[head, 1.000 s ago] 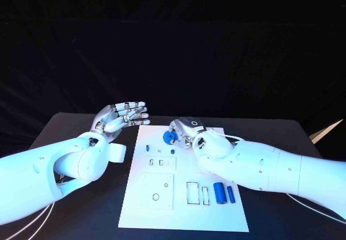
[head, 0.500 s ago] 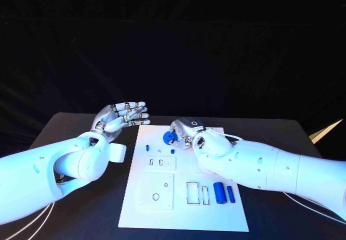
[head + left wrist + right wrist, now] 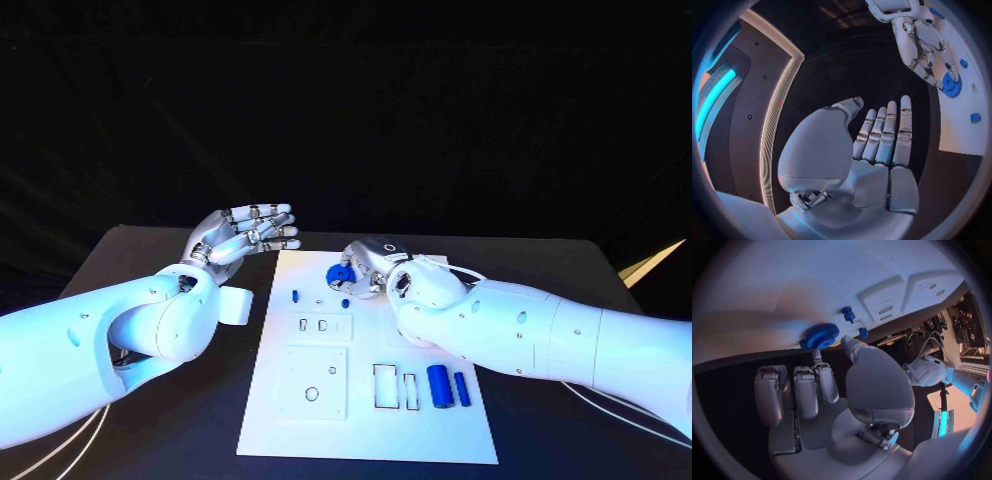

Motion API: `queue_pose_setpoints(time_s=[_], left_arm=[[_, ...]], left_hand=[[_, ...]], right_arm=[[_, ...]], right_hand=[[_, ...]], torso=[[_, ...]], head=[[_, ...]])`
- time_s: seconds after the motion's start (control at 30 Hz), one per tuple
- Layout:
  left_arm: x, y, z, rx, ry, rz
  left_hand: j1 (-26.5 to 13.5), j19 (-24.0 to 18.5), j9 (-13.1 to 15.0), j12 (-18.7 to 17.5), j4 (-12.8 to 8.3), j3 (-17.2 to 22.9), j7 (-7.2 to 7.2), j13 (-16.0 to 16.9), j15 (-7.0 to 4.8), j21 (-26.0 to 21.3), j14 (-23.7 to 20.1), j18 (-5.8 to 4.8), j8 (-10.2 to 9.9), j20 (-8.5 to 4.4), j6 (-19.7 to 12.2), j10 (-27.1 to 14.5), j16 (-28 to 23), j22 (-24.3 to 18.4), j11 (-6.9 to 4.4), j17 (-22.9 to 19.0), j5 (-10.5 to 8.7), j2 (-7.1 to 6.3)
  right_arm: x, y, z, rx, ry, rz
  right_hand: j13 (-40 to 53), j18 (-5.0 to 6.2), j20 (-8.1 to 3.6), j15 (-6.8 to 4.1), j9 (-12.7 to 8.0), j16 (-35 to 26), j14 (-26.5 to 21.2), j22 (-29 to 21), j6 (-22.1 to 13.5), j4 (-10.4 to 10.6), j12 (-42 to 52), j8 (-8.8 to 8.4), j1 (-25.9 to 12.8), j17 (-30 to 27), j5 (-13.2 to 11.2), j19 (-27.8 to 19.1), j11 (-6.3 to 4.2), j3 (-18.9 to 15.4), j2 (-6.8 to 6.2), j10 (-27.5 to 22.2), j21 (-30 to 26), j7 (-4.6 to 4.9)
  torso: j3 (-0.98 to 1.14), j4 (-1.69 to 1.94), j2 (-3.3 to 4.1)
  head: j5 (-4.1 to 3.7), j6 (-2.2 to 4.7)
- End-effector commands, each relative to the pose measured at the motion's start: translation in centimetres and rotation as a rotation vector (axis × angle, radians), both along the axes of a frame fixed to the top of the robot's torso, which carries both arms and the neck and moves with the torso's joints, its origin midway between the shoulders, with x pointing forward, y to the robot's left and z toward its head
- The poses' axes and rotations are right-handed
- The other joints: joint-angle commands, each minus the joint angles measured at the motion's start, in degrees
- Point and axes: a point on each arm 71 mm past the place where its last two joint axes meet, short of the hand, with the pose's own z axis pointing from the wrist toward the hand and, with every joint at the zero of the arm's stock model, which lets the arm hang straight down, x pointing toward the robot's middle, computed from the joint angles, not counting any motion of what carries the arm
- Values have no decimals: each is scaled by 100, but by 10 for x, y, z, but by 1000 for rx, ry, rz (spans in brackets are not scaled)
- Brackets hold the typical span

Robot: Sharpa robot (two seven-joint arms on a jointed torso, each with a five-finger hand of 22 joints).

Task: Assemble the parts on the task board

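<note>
The robot's left hand [image 3: 245, 231] hangs above the black table [image 3: 159, 260] at about ten o'clock from the middle of the white rectangular task board [image 3: 368, 420], just off the board's far left corner; its silver fingers [image 3: 892, 131] lie straight and side by side with the palm facing inward and nothing in them, so it is released. On the board, left to right, a small blue peg [image 3: 296, 296] stands near the left edge at about eleven o'clock from the board's middle, with a raised white block with two slots [image 3: 323, 325] just nearer the robot and a larger white square plate with an oval hole [image 3: 313, 384] at about seven o'clock. A blue toothed gear wheel [image 3: 340, 274] sits at the board's far end, at about twelve o'clock, and a tiny blue piece [image 3: 348, 299] lies just nearer than it. The right hand [image 3: 379, 264] rests at the gear's right side; the right wrist view shows its fingertips [image 3: 817, 354] touching the gear's rim [image 3: 819, 335] with the thumb close beside, apparently pinching it, though I cannot tell how firm the grasp is. At about five o'clock a white rectangular frame slot [image 3: 387, 386] is followed by a slim white bar [image 3: 411, 389], a thick blue cylinder [image 3: 438, 386] and a thinner blue cylinder [image 3: 462, 388], all lying parallel and close together.
</note>
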Motion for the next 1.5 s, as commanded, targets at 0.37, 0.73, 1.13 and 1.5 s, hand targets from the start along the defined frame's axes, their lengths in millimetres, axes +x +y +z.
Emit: queue_pose_setpoints(time_s=[0.37,0.73,1.13,1.5], left_arm=[[0,-1,1,-2,-5,-2],[0,0,1,-1,-6,0],[0,3,1,1,-6,6],[0,7,1,3,-7,12]], left_hand=[[-29,126,62,-29,-7,27,160,74,-6,92,-28,136,72,-25,37,89,53,110,-45,103,84,-62],[-29,126,62,-29,-7,27,160,74,-6,92,-28,136,72,-25,37,89,53,110,-45,103,84,-62],[-38,118,60,-30,-13,30,162,74,-4,102,-31,135,70,-25,36,84,49,115,-43,120,86,-57],[-39,115,59,-30,-16,31,161,74,-4,106,-32,135,69,-26,36,84,48,116,-43,125,85,-58]], right_arm=[[1,-9,-7,-27,32,-11],[-2,-18,-7,-7,18,-14],[-11,-38,1,53,-30,-24],[-19,-104,34,268,6,-2]], right_hand=[[788,-181,21,23,20,100,548,1500,99,61,38,40,-71,1574,73,578,27,-117,69,28,153,3],[829,-194,19,18,24,100,548,1536,120,39,76,43,-39,1574,74,601,21,-106,80,64,196,-4],[827,-193,17,15,28,100,548,1533,139,39,74,49,-34,1574,74,599,17,-98,98,63,192,-9],[675,-99,-1,2,25,43,506,1269,160,-430,-108,-17,660,1394,68,417,13,158,16,-91,-144,0]], torso=[[3,-5,1],[6,-1,1],[9,-15,-4],[44,-89,-23]], head=[[-11,-8],[-15,-22],[-7,-3],[24,35]])
